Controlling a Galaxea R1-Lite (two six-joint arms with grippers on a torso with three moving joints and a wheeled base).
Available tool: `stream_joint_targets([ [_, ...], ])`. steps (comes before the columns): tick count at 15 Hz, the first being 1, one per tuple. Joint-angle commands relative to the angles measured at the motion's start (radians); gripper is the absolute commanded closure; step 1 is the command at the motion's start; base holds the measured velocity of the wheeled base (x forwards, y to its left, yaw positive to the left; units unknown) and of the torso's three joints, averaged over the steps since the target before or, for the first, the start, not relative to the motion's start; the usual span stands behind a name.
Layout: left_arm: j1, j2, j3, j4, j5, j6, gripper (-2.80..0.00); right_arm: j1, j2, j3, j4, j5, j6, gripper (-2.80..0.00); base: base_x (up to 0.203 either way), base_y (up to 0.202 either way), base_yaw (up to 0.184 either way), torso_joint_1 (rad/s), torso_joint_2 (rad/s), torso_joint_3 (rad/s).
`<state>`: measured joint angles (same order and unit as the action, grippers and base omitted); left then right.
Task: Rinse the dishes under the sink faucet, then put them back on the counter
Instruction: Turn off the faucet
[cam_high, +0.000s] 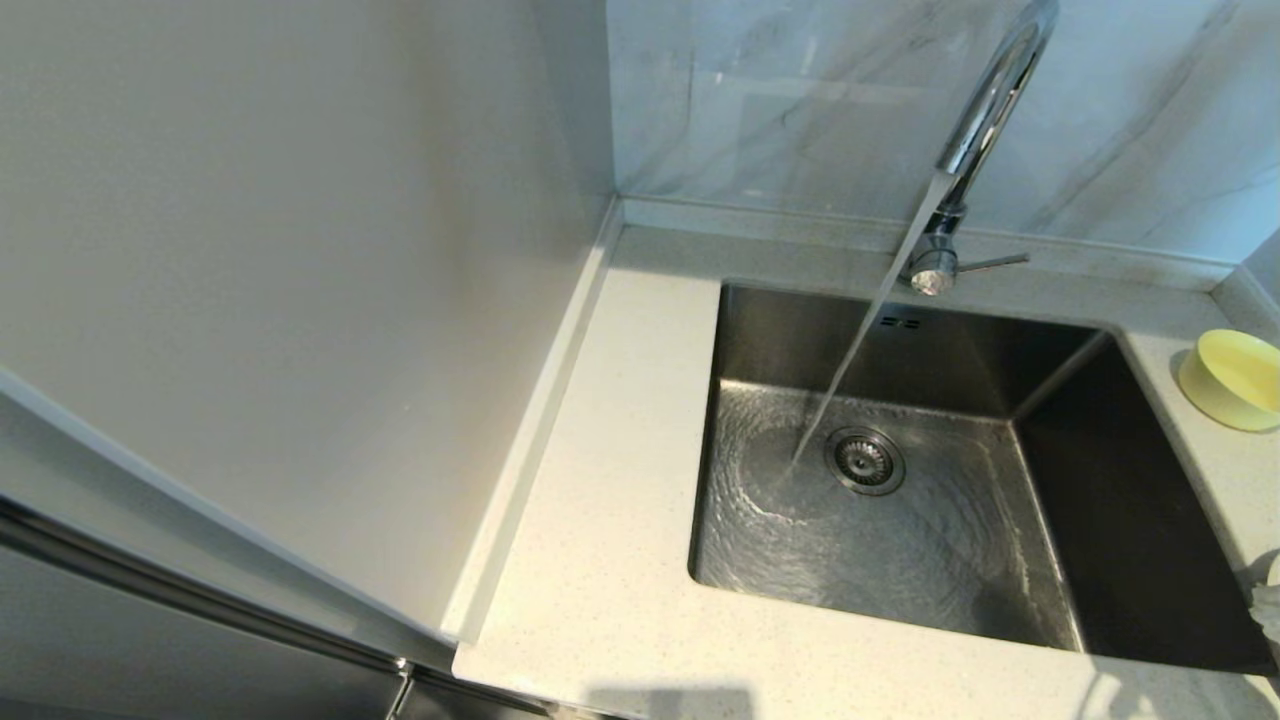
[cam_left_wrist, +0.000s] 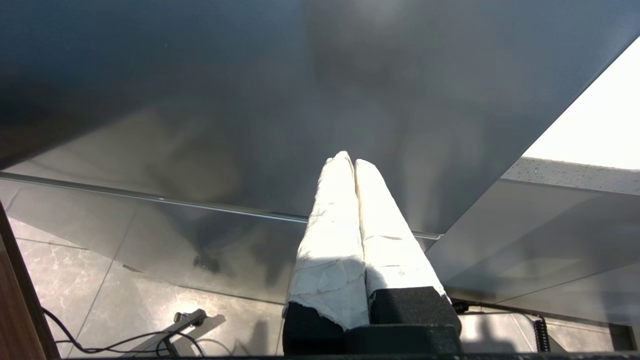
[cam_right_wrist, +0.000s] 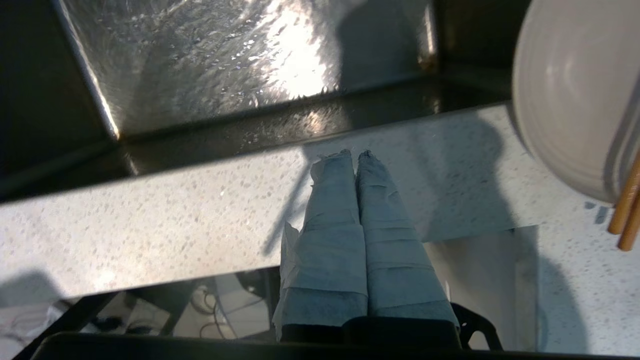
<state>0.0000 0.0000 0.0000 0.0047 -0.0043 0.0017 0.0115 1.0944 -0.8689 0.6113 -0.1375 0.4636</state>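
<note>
Water runs from the chrome faucet (cam_high: 985, 110) into the steel sink (cam_high: 900, 520), landing beside the round drain strainer (cam_high: 865, 460). The pale-yellow bowl (cam_high: 1232, 378) sits on the speckled counter (cam_high: 610, 560) at the sink's right. In the right wrist view the cream-white plate (cam_right_wrist: 570, 95) lies on the counter (cam_right_wrist: 150, 225) with the brown chopsticks (cam_right_wrist: 627, 210) across its rim. My right gripper (cam_right_wrist: 356, 154) is shut and empty above the counter's front strip, near the sink's front edge. My left gripper (cam_left_wrist: 348, 161) is shut and empty, parked low beside a grey cabinet panel.
A grey side panel (cam_high: 280, 300) rises at the counter's left. The grey-veined marble wall (cam_high: 800, 90) stands behind the faucet, whose thin lever (cam_high: 990, 263) points right. A white-wrapped finger (cam_high: 1268, 600) shows at the head view's right edge.
</note>
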Motion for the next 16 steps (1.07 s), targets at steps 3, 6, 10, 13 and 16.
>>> stream_joint_targets([
  [3, 0.000, 0.000, 0.000, 0.000, 0.001, 0.000, 0.00, 0.001, -0.005, 0.033, 0.004, 0.027, 0.005, 0.00, 0.000, 0.000, 0.000, 0.000, 0.00, 0.000],
  [6, 0.000, 0.000, 0.000, 0.000, 0.000, 0.000, 0.00, 0.001, 0.005, 0.033, 0.002, 0.045, 0.003, 0.00, 0.000, 0.000, 0.000, 0.000, 0.00, 0.000],
  [10, 0.000, 0.000, 0.000, 0.000, 0.000, 0.000, 0.00, 0.001, 0.126, -0.006, -0.058, 0.048, 0.004, 0.00, 0.000, 0.000, 0.000, 0.000, 0.00, 0.000],
  [13, 0.000, 0.000, 0.000, 0.000, 0.000, 0.000, 0.00, 0.016, 0.271, -0.032, -0.178, 0.048, 0.002, 0.00, 0.000, 0.000, 0.000, 0.000, 0.00, 0.000],
  [16, 0.000, 0.000, 0.000, 0.000, 0.000, 0.000, 0.00, 0.028, 0.428, -0.125, -0.230, 0.047, 0.008, 0.00, 0.000, 0.000, 0.000, 0.000, 0.00, 0.000],
])
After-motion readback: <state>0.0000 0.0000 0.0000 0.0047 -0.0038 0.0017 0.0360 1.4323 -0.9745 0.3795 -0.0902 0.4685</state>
